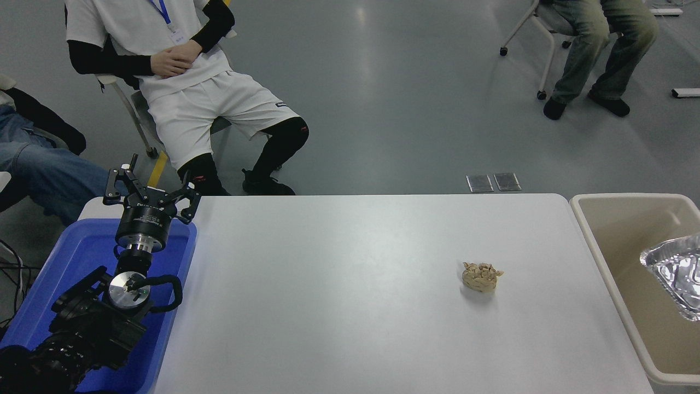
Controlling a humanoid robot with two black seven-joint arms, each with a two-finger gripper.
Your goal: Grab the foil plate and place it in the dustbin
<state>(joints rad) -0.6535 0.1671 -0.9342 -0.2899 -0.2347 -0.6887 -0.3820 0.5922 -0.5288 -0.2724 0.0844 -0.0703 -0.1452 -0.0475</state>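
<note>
The shiny silver foil plate (675,273) hangs over the beige dustbin (601,257) at the table's right end, cut off by the picture's right edge. My right gripper is just letting go of it. My left gripper (150,186) is parked at the lower left over the blue tub, its fingers spread open and holding nothing. My right arm is out of view.
A blue plastic tub (76,257) sits at the table's left under the left arm. A small tan lumpy wad (480,276) rests on the white table (350,306). People sit on chairs beyond the far edge, at upper left and upper right.
</note>
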